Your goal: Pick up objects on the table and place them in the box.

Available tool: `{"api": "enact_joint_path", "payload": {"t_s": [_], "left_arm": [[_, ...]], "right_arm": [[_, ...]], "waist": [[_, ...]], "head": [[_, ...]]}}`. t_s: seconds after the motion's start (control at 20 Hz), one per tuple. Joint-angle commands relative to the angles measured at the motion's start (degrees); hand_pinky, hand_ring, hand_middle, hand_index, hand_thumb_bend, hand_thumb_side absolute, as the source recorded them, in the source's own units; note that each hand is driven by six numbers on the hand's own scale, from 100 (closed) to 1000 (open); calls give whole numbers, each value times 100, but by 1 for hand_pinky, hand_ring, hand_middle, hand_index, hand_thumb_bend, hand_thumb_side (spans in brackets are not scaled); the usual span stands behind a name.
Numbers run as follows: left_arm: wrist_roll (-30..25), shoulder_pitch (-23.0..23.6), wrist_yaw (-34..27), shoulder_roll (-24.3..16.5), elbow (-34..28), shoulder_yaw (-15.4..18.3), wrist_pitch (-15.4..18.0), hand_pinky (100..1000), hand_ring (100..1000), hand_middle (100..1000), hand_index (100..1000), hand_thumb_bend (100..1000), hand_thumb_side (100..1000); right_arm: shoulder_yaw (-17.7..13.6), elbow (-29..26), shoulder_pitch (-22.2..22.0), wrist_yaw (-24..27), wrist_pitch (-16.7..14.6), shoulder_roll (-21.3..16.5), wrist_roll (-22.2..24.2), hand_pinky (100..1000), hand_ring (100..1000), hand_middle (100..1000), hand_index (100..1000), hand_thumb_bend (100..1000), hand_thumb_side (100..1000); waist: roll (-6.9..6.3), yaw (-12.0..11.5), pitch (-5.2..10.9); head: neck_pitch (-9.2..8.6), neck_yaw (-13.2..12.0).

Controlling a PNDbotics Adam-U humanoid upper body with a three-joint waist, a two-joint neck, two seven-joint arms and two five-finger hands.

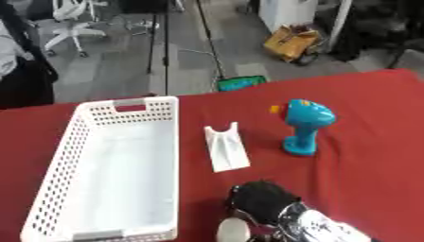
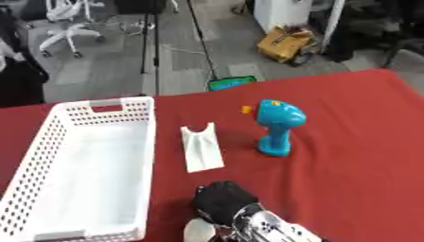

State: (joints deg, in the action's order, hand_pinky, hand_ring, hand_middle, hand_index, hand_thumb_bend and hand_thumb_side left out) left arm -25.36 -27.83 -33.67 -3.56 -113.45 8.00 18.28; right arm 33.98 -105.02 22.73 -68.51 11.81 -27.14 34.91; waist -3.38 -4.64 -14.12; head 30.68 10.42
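A blue toy drill (image 1: 304, 124) with an orange tip stands upright on the red tablecloth, right of centre. A flat white piece (image 1: 225, 147) with a notched far end lies between the drill and the white perforated basket (image 1: 79, 137), which holds nothing. My right hand (image 1: 263, 201), black with a silver wrist, comes in from the bottom edge, its back towards the camera, just near of the white piece. A pale rounded thing (image 1: 234, 230) shows at the hand's left side by the bottom edge; I cannot tell whether the hand holds it. My left hand is out of sight.
The red table (image 1: 373, 156) ends at its far edge just behind the basket and drill. Beyond it are grey floor, tripod legs, office chairs, a green object (image 1: 242, 82) and a yellow bag (image 1: 291, 42). A dark-clothed person is at the far left.
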Motion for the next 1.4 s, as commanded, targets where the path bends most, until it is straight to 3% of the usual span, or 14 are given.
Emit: {"api": "enact_joint_path", "payload": {"t_s": [0.05,0.6,1.4], "left_arm": [[-26,-92,0,-42,-114,40,3,597,657,674,701,100,807],[-48,-107,12,-38,-114,47,7,598,658,673,700,100,801],[-51,-102,37,-69,-114,49,-4,594,658,672,697,100,798]], "right_arm": [[2,70,30,-66,6,-33,-84,100,379,474,631,556,384],[-30,201,28,-60,32,-25,-254,100,346,452,623,541,291],[-38,-109,209,145,63,-195,-338,100,324,425,586,429,303]], "waist": [[4,-14,69],[4,-27,64],[57,21,78]], "head": [[-58,10],[-89,12],[-98,-12]]}}
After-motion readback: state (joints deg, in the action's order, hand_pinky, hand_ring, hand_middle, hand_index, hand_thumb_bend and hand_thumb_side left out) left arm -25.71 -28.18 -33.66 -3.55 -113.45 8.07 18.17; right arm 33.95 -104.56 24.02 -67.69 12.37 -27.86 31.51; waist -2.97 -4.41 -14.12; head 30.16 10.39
